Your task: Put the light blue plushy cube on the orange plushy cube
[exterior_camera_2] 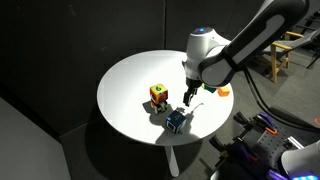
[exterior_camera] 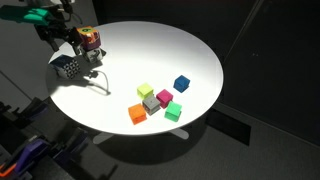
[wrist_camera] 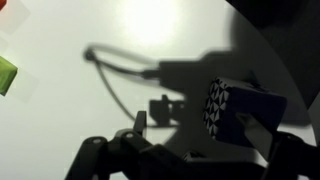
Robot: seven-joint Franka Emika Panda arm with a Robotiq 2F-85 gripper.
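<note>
The light blue plushy cube [exterior_camera: 68,67] sits on the white round table [exterior_camera: 150,55] near its edge, also in an exterior view [exterior_camera_2: 177,122]. The orange plushy cube [exterior_camera: 90,40] stands on a black-and-white cube close beside it, also in an exterior view [exterior_camera_2: 158,95]. My gripper [exterior_camera: 63,52] hangs just above the light blue cube [exterior_camera_2: 188,103]. In the wrist view the gripper [wrist_camera: 198,135] is open. The light blue cube [wrist_camera: 240,108] lies by its right finger, dark in shadow, with one patterned face showing. The orange plushy cube is out of the wrist view.
Several small solid blocks cluster at the table's other side: yellow-green [exterior_camera: 145,91], grey [exterior_camera: 150,102], magenta [exterior_camera: 164,97], orange [exterior_camera: 137,113], green [exterior_camera: 173,111] and dark blue [exterior_camera: 181,83]. A green block [wrist_camera: 5,75] shows at the wrist view's edge. Dark curtains surround the table.
</note>
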